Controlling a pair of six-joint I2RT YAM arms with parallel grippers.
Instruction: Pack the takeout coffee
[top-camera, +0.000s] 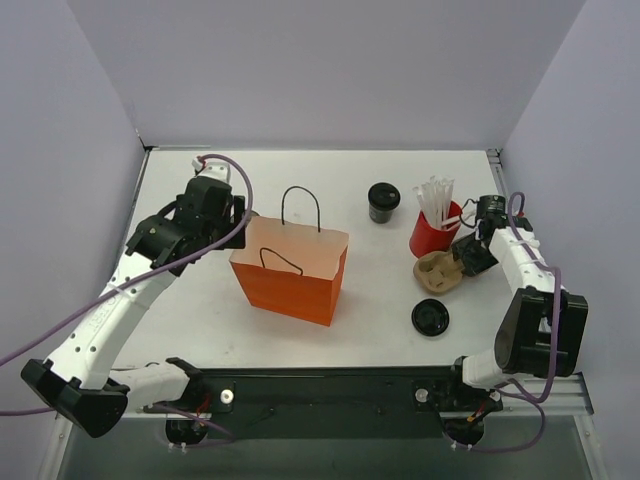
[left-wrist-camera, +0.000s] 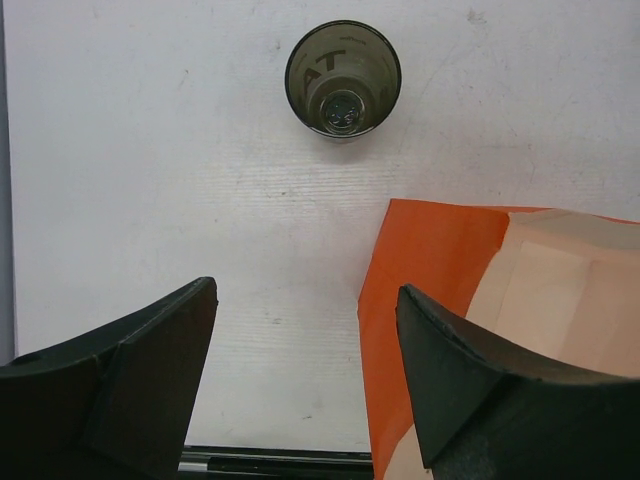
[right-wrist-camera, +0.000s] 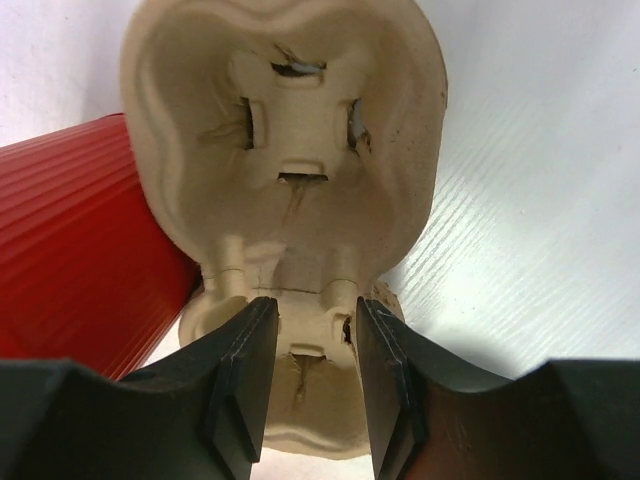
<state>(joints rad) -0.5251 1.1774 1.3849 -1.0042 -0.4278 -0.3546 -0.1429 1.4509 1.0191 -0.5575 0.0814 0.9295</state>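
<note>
A lidded takeout coffee shows in the top view. A lidless dark see-through cup (top-camera: 383, 201) stands behind and left of the orange paper bag (top-camera: 290, 272). In the left wrist view the cup (left-wrist-camera: 343, 78) sits ahead of my fingers, with the bag's open corner (left-wrist-camera: 430, 260) at the right. My left gripper (top-camera: 238, 212) (left-wrist-camera: 305, 290) is open and empty, above the bag's back left corner. My right gripper (top-camera: 460, 260) (right-wrist-camera: 315, 310) is shut on the middle of a beige pulp cup carrier (top-camera: 438, 272) (right-wrist-camera: 290, 130).
A flat black lid disc (top-camera: 430, 318) lies near the front right. A red cup (top-camera: 433, 236) (right-wrist-camera: 80, 230) holding white straws stands against the carrier. The bag's handles (top-camera: 300, 208) stick up. Walls close in the table at the back, left and right.
</note>
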